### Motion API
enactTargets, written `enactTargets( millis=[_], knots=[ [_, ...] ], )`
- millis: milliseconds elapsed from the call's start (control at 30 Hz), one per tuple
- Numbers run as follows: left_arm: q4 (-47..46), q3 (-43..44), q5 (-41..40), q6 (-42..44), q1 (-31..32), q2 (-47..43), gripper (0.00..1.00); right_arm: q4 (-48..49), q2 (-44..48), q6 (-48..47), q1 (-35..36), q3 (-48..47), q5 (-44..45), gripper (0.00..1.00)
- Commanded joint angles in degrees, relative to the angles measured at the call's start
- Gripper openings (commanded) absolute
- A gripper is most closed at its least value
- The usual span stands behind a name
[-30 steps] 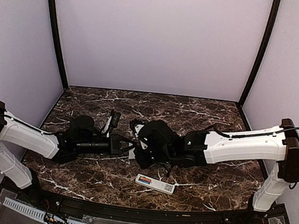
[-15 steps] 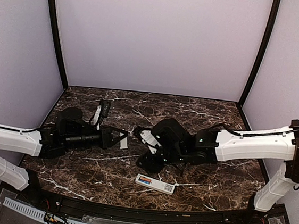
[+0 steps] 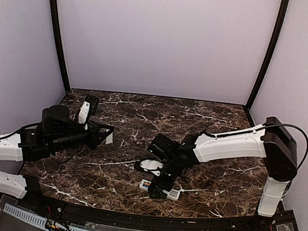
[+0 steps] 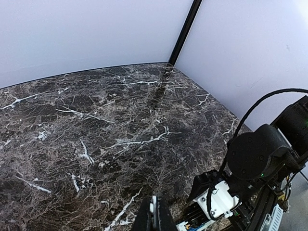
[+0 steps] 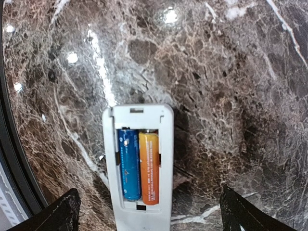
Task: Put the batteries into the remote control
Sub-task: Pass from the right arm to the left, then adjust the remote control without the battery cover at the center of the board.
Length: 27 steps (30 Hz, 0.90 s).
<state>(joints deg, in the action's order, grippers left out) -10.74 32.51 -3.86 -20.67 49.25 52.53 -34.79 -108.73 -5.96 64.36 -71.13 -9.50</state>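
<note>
Black fingertips of the right gripper [image 5: 147,211] stand spread wide, one on either side of the white remote control [image 5: 139,171], which lies back-up on the marble table [image 5: 231,72] near its front edge. The blue and orange batteries [image 5: 139,165] sit side by side in its uncovered compartment. The left gripper [image 4: 155,217] is closed, raised well off to the left.

bright even overhead light, glare spots on glossy marble table [image 5: 202,57], soft shadows, sharp focus
</note>
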Motion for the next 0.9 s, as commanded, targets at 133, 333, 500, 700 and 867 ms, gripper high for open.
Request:
enactTargets(
  millis=[133, 333, 500, 700, 867],
  knots=[
    [2.8, 0.7, -1.1, 3.2, -0.7, -0.3, 0.00, -5.5, -3.0, -3.0, -0.1, -4.3, 0.2, 0.86],
    [3.6, 1.1, -2.3, 4.2, -0.8, -1.8, 0.00, -9.0, -3.8, -5.6, 0.1, -6.2, 5.4, 0.53],
    [5.5, 1.8, -3.2, 4.8, -0.9, -2.9, 0.00, -8.6, -2.6, -9.0, 1.1, -5.6, 7.2, 0.38],
    [7.7, 2.6, -4.4, 6.6, -1.1, -4.1, 0.00, -9.6, -2.8, -17.8, 1.9, -4.8, 7.4, 0.32],
    [8.8, 2.7, -4.5, 6.9, -1.2, -4.7, 0.00, -8.7, -2.6, -26.1, 3.5, -3.6, 11.6, 0.30]
  ],
)
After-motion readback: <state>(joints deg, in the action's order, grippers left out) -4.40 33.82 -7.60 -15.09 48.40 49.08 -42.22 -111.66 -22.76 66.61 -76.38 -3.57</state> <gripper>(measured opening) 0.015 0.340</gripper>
